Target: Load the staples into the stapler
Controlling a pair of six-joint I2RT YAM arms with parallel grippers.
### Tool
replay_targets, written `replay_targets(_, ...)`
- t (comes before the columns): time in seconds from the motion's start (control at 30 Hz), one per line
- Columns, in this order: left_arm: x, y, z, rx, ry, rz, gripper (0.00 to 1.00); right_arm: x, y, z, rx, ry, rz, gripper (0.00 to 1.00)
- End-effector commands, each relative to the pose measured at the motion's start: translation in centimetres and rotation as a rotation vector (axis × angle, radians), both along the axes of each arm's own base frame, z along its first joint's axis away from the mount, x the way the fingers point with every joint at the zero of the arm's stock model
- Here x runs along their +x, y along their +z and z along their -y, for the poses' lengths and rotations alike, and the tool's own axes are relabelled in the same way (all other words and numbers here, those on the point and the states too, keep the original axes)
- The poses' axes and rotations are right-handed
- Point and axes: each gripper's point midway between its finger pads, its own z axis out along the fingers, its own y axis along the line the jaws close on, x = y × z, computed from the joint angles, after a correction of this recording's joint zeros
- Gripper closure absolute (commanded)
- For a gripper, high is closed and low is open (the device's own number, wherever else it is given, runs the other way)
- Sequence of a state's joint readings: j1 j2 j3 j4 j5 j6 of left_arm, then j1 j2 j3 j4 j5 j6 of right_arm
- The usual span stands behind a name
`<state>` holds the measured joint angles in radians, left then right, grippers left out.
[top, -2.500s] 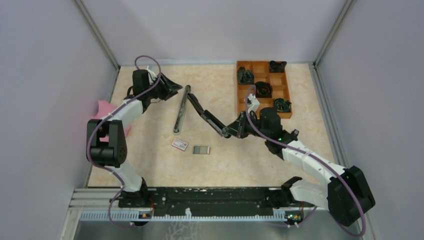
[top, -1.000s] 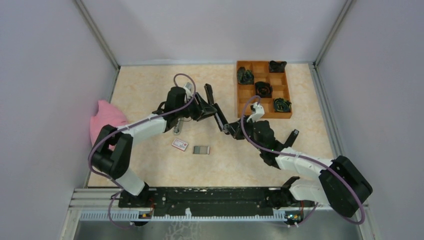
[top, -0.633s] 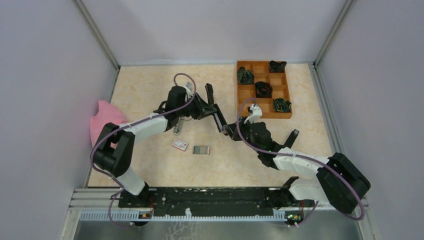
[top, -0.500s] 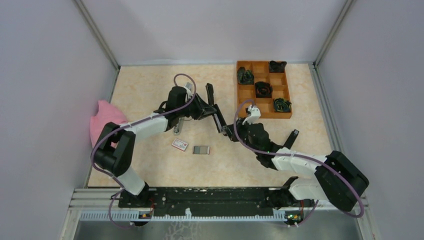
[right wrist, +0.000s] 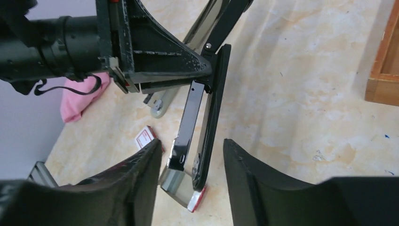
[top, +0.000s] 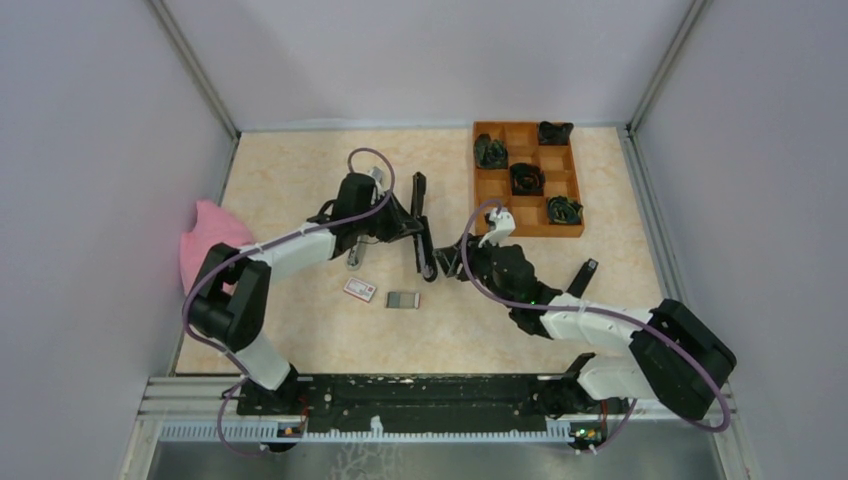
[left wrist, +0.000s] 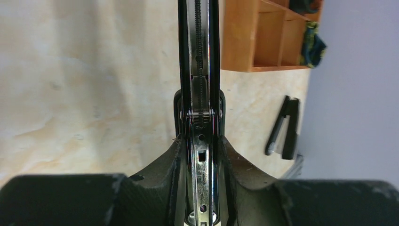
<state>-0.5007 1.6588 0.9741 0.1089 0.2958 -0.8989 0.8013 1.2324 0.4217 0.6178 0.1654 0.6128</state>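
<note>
The black and chrome stapler (top: pixel 423 235) is spread open, lifted near its hinge. My left gripper (top: pixel 400 222) is shut on it, and the chrome magazine (left wrist: pixel 200 94) runs up between the fingers (left wrist: pixel 235 160). My right gripper (top: pixel 447 262) is open. Its fingers (right wrist: pixel 141 179) stand on either side of the stapler's two free ends (right wrist: pixel 197 136) without touching them. The staples (top: pixel 402 299) lie as a small grey block on the table, below those ends in the right wrist view (right wrist: pixel 181 188). Their white-and-red box (top: pixel 359 289) lies just left of them (right wrist: pixel 146 137).
An orange compartment tray (top: pixel 500 190) with dark items stands at the back right. A black elongated object (top: pixel 583 275) lies behind my right arm. A pink cloth (top: pixel 210 235) rests against the left wall.
My right gripper has opened and let go of the stapler's arm, which has swung down towards the left. My left gripper has closed tighter on the stapler.
</note>
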Motion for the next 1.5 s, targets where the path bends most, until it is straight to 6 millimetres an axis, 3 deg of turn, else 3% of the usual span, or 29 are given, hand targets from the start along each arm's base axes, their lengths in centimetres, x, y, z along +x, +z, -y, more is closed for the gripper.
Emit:
replay_targets(0.0,2.9,1.6,-1.8,0.119,0.017,0.125,1.0,0.6,5.0,-1.2,0.089,0.009,0.102,0.46)
replay_targets(0.1,4.0,1.3,-2.5,0.216,0.002,0.148,1.0,0.7,4.3,-0.7,0.048,-0.008,0.081,0.38)
replay_targets(0.3,5.8,-1.4,-4.0,0.443,-0.064,0.133,1.0,1.2,2.7,1.3,-0.108,-0.059,0.018,0.28)
replay_targets(0.6,8.1,-4.0,-6.1,0.681,-0.115,0.092,0.98,1.6,0.8,6.2,-0.274,-0.179,-0.069,0.24)
replay_targets(0.97,6.9,-6.9,-6.7,0.746,-0.159,0.005,0.85,1.6,-1.3,14.0,-0.457,-0.386,-0.254,0.12)
replay_targets(1.13,6.7,-6.2,-6.6,0.738,-0.153,0.011,0.6,1.6,-1.1,16.3,-0.492,-0.471,-0.294,0.07)
replay_targets(1.33,6.6,-3.5,-6.4,0.701,-0.128,0.052,0.49,0.9,-1.4,19.7,-0.509,-0.579,-0.38,0.02)
replay_targets(1.47,5.8,-0.1,-6.3,0.64,-0.102,0.111,0.41,0.4,-1.3,22.6,-0.521,-0.681,-0.435,0.01)
